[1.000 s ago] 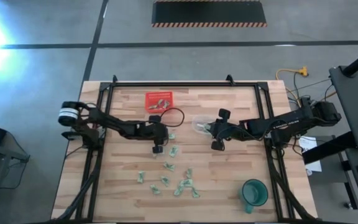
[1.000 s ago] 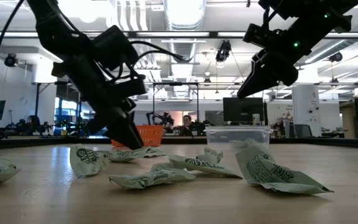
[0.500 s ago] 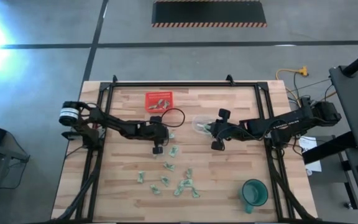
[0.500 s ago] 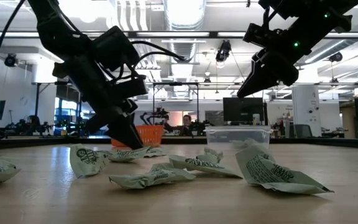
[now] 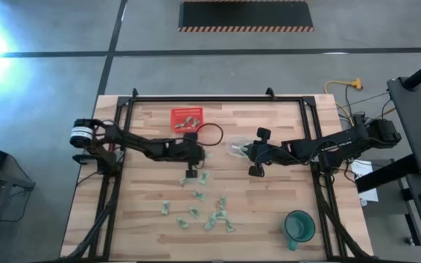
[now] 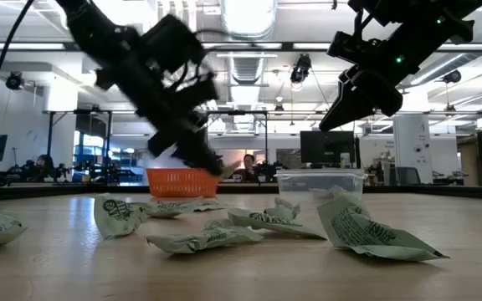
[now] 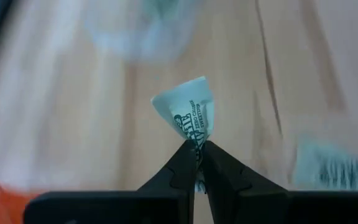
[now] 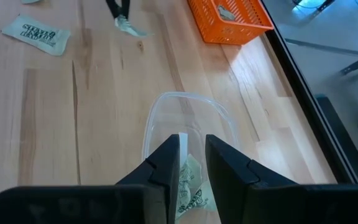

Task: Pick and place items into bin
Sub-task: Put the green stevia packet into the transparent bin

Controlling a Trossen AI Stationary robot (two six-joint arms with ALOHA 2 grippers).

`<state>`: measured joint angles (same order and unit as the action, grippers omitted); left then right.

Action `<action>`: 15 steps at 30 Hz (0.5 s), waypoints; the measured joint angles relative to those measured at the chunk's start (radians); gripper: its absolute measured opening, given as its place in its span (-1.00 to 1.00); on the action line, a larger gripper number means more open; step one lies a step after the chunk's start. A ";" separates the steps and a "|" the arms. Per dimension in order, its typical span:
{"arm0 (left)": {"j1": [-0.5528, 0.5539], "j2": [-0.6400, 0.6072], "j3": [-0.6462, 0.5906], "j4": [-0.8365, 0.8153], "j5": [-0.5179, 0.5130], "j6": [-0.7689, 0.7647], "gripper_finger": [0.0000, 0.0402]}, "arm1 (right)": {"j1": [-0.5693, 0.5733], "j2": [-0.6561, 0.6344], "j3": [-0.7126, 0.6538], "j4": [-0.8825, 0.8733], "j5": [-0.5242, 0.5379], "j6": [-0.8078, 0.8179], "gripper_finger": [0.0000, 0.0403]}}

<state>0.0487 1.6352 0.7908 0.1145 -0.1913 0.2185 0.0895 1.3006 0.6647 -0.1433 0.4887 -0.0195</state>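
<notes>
Beside the red mesh plastic basket (image 5: 187,117), on its near side and raised off the pale wooden plank tabletop (image 5: 130,219), the left gripper (image 7: 197,151) was pressed together on one small pale green crinkly wrapped piece (image 7: 187,112), pinching it by its lower edge so that the printed wrapper stood up above the fingertips. Such an edge pinch probably suited a thin, yielding packet, and the piece was being carried past the basket toward the clear tub. At table level the same gripper (image 6: 192,150) hung just above the basket's rim (image 6: 178,182). One or more pale pieces (image 8: 227,12) already lay inside the basket.

Farther from the basket, toward the table's right half, the right gripper (image 8: 192,163) hovered with its fingers slightly parted over a clear round plastic tub (image 8: 188,127) that held a green wrapped piece (image 8: 188,186); nothing was gripped. From above, this gripper (image 5: 255,155) stood well apart from the left one, so the arms had open room between them.

Remaining green pieces (image 5: 205,213) lay scattered on the table's near half, well clear of the basket and apart from a green plastic mug (image 5: 298,226) near the front right corner. The black metal frame (image 5: 210,98) bordered the table's far edge just behind the basket, limiting overshoot there.
</notes>
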 joint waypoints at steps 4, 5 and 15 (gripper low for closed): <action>0.008 -0.001 0.100 0.004 0.000 0.088 -0.95 | 0.000 0.000 0.000 -0.001 0.000 0.000 -0.66; 0.012 -0.001 0.121 0.007 0.000 0.110 -0.95 | 0.000 -0.001 0.000 -0.003 0.000 0.000 -0.66; 0.113 0.029 0.252 0.033 0.012 0.187 -0.95 | 0.009 -0.023 0.000 -0.058 0.000 0.005 -0.66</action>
<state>0.1614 1.6637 1.0424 0.1472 -0.1789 0.4057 0.0986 1.2780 0.6651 -0.2017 0.4882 -0.0141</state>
